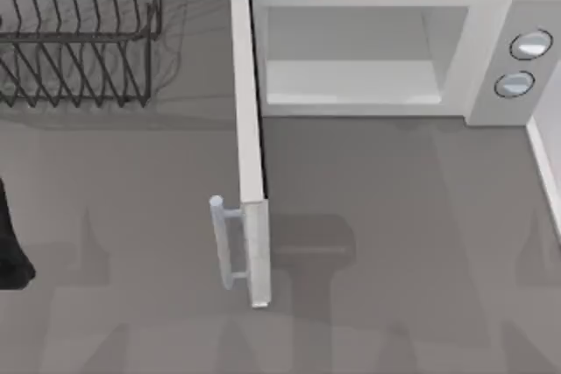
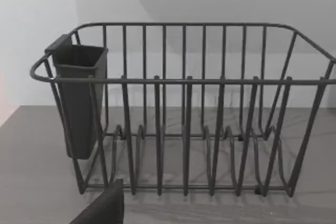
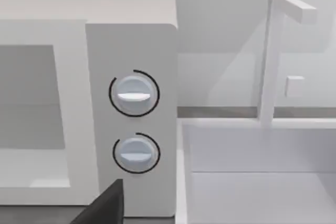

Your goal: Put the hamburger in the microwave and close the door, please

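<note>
The microwave point(image 1: 377, 50) was seen across the upper right of the top view, its pale cavity open and bare, and the door point(image 1: 250, 146) was swung fully out, running from the upper centre of the frame down towards the lower centre, with its bar handle point(image 1: 226, 243) at the free end. A wire dish rack point(image 1: 79, 32) was placed at the upper left, with a dark cutlery cup point(image 2: 79, 103) hung on one end wall in the left wrist view. The hamburger could not be found anywhere on the table or in the cavity, so its place could not be told. The task was judged to be at its very start: nothing had been loaded and the door had not been shut. The next move was judged to call for the bun to be located and picked up first (only then could the door be pushed round by its free edge). A dark part of the left arm point(image 1: 10, 243) was visible at the left edge; whether either tool was spread or pressed together could not be told. No brand, label or writing could be read on the two round knobs point(image 3: 134, 94) or elsewhere.
</note>
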{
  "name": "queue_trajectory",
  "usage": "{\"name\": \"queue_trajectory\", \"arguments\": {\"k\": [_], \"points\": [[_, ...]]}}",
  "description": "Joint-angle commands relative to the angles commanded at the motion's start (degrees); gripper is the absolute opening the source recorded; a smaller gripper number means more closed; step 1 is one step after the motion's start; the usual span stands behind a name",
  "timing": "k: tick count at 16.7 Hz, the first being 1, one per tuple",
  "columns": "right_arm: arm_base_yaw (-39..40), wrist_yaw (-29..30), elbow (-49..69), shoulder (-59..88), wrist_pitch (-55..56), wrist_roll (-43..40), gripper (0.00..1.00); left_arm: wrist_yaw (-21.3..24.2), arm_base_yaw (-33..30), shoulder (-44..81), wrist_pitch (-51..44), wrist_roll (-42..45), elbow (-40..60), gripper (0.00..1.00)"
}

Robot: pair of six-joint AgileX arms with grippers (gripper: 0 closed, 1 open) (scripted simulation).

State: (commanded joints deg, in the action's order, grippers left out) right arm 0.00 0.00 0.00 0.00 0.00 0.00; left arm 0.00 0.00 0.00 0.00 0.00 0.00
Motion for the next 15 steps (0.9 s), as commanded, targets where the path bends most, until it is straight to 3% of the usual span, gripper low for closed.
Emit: {"name": "queue_trajectory", "arguments": {"k": [7,15], "points": [[-1.59,-0.01,6.07,9.28,-7.53,-5.70,1.00,0.00,0.00,0.00,0.00,0.00,0.00,1.00],[-7.05,-0.05,26.80,45.50,-33.06,-25.02,1.00,0.00,0.00,0.00,0.00,0.00,0.00,1.00]]}}
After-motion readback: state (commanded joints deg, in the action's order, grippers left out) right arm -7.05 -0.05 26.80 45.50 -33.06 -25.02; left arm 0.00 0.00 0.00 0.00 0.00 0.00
